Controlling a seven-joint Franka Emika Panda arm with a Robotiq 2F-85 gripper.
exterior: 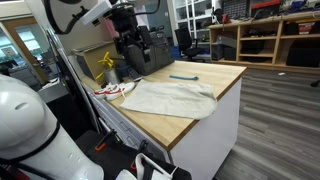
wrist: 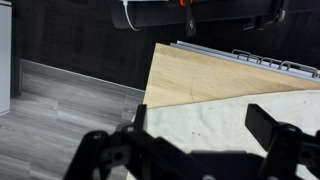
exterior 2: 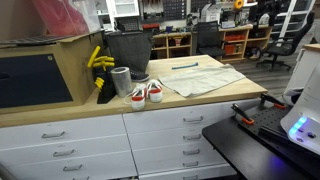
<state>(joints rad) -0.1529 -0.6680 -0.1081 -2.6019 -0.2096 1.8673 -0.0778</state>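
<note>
Cloth on counter (shoes beside)

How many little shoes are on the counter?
2. One shoe sits by the grey cup. The other shoe is right beside it, next to the cloth. Both are at the front edge of the counter. More might hide behind the black bin.

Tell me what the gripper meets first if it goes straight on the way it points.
Probably the pale cloth on the wooden counter: in the wrist view it lies between the jaws of the open gripper, with nothing seen in between, though depth is unclear.
</note>
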